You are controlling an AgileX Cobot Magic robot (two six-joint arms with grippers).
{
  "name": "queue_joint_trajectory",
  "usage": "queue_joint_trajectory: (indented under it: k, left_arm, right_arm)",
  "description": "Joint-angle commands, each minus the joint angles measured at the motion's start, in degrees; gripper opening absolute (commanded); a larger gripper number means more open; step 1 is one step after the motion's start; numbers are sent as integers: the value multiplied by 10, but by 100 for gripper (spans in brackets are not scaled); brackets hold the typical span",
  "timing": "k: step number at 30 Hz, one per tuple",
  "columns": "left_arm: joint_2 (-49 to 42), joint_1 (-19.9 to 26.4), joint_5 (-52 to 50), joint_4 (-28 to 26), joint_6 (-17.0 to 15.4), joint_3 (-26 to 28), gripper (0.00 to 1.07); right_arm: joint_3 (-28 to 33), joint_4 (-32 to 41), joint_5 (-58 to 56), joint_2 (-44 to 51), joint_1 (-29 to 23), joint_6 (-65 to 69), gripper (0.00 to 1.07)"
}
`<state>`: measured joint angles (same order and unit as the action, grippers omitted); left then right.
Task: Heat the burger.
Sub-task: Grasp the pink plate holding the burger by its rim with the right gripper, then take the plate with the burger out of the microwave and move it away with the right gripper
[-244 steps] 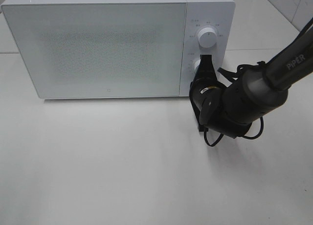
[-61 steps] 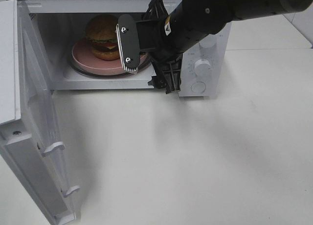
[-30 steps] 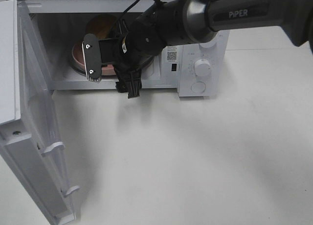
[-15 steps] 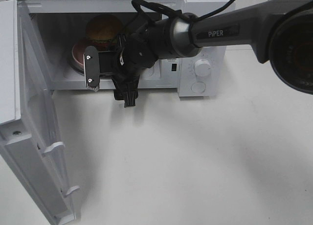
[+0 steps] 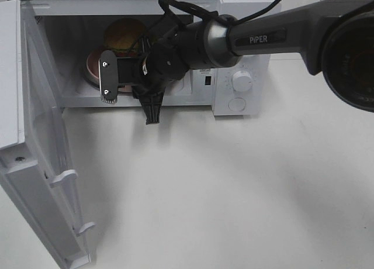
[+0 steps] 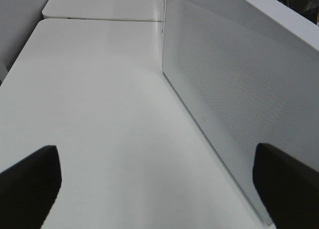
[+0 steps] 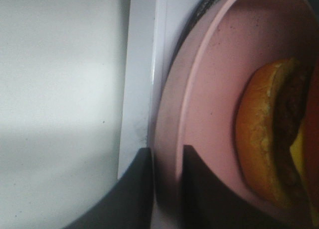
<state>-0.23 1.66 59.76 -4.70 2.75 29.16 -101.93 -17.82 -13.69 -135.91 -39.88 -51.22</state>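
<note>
The white worktop (image 5: 234, 187) fills the exterior high view, and at its far side stands a white microwave (image 5: 245, 44) with its door (image 5: 41, 164) swung wide open to the left. The left wrist view shows only that door's perforated panel (image 6: 234, 84) from outside, bare worktop (image 6: 99, 114) beside it, and the two dark tips of the left gripper (image 6: 154, 181) standing far apart with nothing between them; this gripper does not appear in the high view.

The right arm (image 5: 274, 35), marked PIPER, reaches from the right across the microwave's front into the open cavity. From above, its right gripper (image 5: 125, 88) sits at the cavity's front edge, one ribbed finger (image 5: 108, 79) turned toward the camera.

Inside the cavity lies a pink plate (image 5: 91, 63), and on it, toward the far wall, the burger (image 5: 124, 35), partly hidden by the arm from above. The right wrist view shows what the high one cannot: the right gripper (image 7: 167, 184) pinched on the near rim of the pink plate (image 7: 209, 89), one finger on either side of it, with the burger (image 7: 264, 139) lying farther in and clear of the fingers.
</note>
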Motion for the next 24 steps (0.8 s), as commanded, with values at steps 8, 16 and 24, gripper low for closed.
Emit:
queue_joint_trajectory:
  k: [8, 16, 24]
  left_arm:
    - [-11, 1, -3, 1, -1, -2, 100]
    - [-11, 1, -3, 1, -1, -2, 100]
    - [-11, 1, -3, 1, -1, -2, 100]
  right_arm:
    - [-1, 5, -43, 27, -2, 2, 0]
    - [10, 1, -56, 49, -2, -1, 0]
    - [82, -1, -22, 97, -2, -51, 0]
